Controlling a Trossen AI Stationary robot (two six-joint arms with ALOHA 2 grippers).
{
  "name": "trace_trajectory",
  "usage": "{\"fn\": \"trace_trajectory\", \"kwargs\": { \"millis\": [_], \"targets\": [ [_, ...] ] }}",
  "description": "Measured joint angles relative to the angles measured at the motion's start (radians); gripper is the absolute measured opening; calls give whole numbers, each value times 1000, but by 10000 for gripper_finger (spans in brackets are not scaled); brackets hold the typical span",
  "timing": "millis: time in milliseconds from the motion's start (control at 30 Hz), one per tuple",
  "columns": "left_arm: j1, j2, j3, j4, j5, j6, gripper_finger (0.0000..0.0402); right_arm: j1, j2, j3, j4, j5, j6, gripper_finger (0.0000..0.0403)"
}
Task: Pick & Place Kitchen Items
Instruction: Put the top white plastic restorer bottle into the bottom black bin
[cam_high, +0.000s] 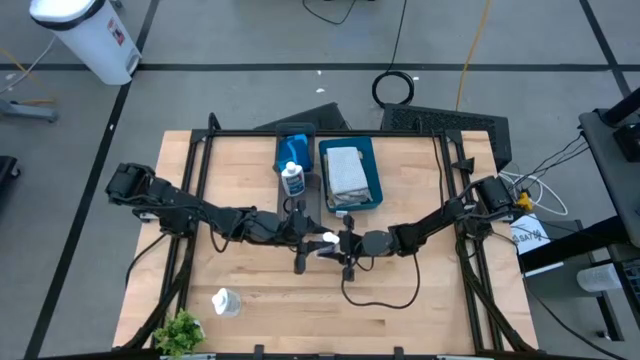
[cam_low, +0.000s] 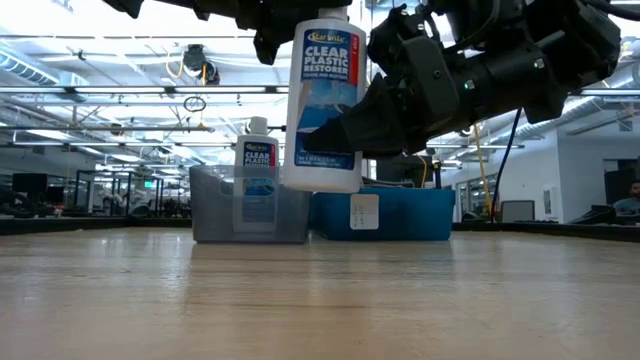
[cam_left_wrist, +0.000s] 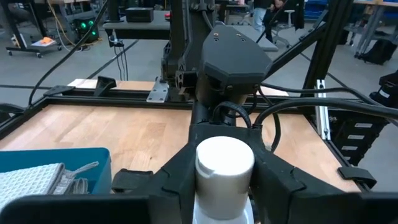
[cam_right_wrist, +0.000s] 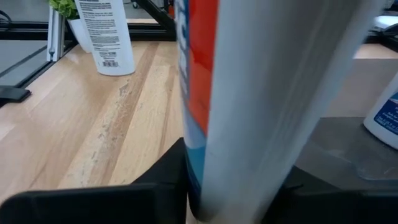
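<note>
Midway over the worktop (cam_high: 420, 320), both hands meet at a white Clear Plastic Restorer bottle (cam_low: 322, 100) hanging upright above the wood. Right hand (cam_low: 335, 135) pinches its lower body; left hand (cam_left_wrist: 225, 186) flanks its cap, grip unclear. A second bottle (cam_high: 292, 178) stands in the grey tray (cam_high: 296, 135), a third (cam_high: 226, 301) near the plant (cam_high: 178, 331).
</note>
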Motion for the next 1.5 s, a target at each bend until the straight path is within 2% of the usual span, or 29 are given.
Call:
{"fn": "trace_trajectory", "kwargs": {
  "millis": [133, 200, 333, 500, 600, 733, 967, 1133, 1300, 1500],
  "targets": [
    [0, 0, 0, 2, -22, 3, 117, 0, -2, 0, -6, -2, -2, 141],
    [0, 0, 0, 4, -34, -2, 117, 0, -31, 0, -60, -37, -12, 167],
    [4, 0, 0, 16, -26, 1, 117, -11, -124, 1, -238, -127, -35, 224],
    [6, 0, 0, 48, -53, 29, 117, -9, -292, 1, -527, -127, -34, 283],
    [6, -2, 0, 47, -113, 27, 117, -9, -391, 1, -666, -88, -23, 301],
    [8, -29, 0, 36, -164, 39, 117, -7, -520, 1, -806, -66, -16, 308],
    [11, -158, 0, -14, -303, 95, 117, 6, -714, -1, -1011, -51, 68, 308],
    [33, -236, 0, -104, -402, 187, 117, 45, -816, -60, -1000, -51, 78, 303],
    [136, -250, -5, -250, -353, 88, 117, 80, -890, -133, -914, -51, 80, 290],
    [255, -218, -39, -263, -310, 37, 117, 90, -935, -213, -815, -51, 78, 281]
  ]
}}
